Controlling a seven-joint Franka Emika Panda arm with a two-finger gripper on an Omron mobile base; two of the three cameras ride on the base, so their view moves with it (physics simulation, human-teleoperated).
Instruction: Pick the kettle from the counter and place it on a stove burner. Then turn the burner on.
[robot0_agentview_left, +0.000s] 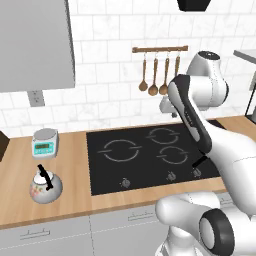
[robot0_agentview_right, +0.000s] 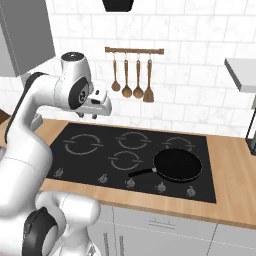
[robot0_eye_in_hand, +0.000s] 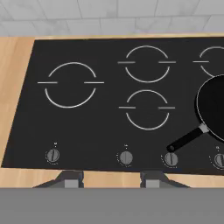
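Fingers (robot0_eye_in_hand: 70, 178) apart, gripping nothing, hovering over stove (robot0_eye_in_hand: 26, 113) knobs; tips visible near frame edge. Kettle (robot0_agentview_left: 45, 186) on counter (robot0_agentview_left: 70, 165), pattern perhaps floral, blurred. Pan (robot0_eye_in_hand: 214, 107) cropped at right.

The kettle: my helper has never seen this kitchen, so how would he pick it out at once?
Start at the black cooktop set in the wooden counter. On the wood to its left stands the kettle, nearer the front edge. It is squat and whitish with a black arched handle, unlike the teal-faced scale behind it.

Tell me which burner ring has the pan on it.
The front right ring, hidden under the black frying pan; the big left burner ring and the others are bare.
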